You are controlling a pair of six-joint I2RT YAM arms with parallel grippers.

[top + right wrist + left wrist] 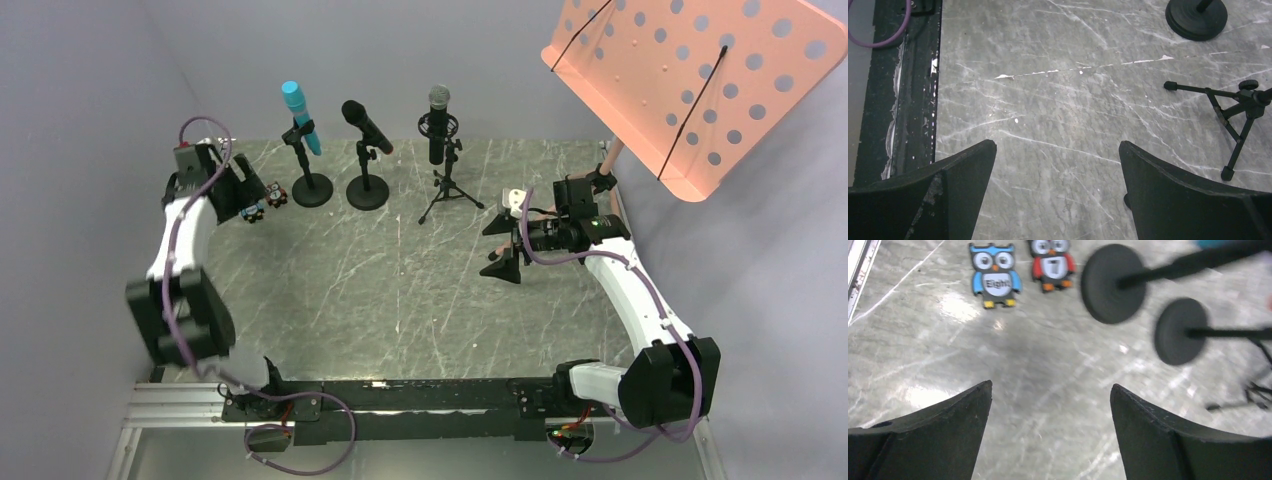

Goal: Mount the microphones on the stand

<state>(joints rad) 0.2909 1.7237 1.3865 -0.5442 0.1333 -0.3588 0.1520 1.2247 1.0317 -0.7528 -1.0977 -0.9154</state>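
Observation:
Three microphones sit in stands at the back of the table. The turquoise one [300,118] leans in a round-base stand [311,189]. A black one [366,126] is on a second round-base stand [368,192]. The mesh-headed one [438,125] stands upright in a tripod stand [450,192]. My left gripper [245,192] hangs open and empty left of the turquoise mic's stand. In the left wrist view that gripper [1050,387] has only bare table between its fingers, with both round bases [1113,283] [1180,331] ahead. My right gripper [503,247] [1058,145] is open and empty, right of the tripod [1238,110].
Two owl figures, blue [996,276] and red [1052,262], lie on the table by the left gripper. An orange perforated music-stand desk [690,80] overhangs the back right corner. The table's front rail [913,90] shows in the right wrist view.

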